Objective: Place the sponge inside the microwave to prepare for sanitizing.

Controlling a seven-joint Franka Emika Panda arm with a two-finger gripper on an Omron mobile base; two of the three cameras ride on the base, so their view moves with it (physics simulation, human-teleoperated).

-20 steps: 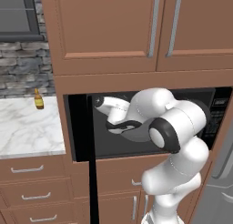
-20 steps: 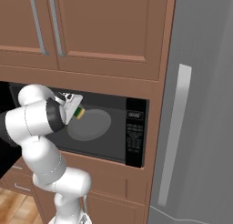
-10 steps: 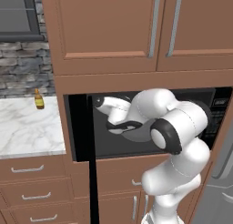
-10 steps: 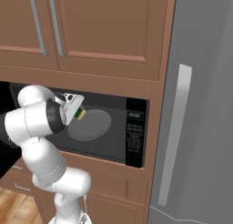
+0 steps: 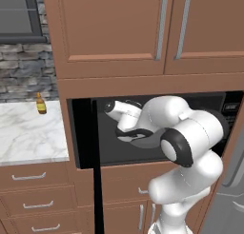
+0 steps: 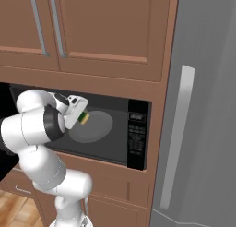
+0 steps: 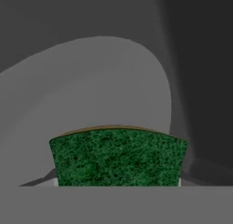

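The microwave [image 6: 137, 134] is built in under the wooden cabinets, and its black door [image 5: 82, 133] is swung open to the left. My gripper [image 6: 81, 116] reaches into the grey cavity and is shut on the sponge [image 6: 84, 118], which shows its green top and yellow underside. In the hand view the sponge [image 7: 118, 157] lies across the bottom, green face toward the camera, and hides the fingertips. It hangs over the near left part of the round turntable [image 7: 91, 82], and I cannot tell whether it touches it. The white arm [image 5: 181, 133] covers much of the cavity in the left base view.
A small amber bottle [image 5: 41, 103] stands on the marble counter [image 5: 24, 138] to the left of the microwave. Drawers [image 5: 33, 199] sit below it, upper cabinets [image 5: 143, 28] above. A grey fridge [image 6: 203, 106] with a tall handle flanks the microwave's right side.
The hand with the sponge has eased slightly lower and farther to the right. The grip on the sponge is the same.
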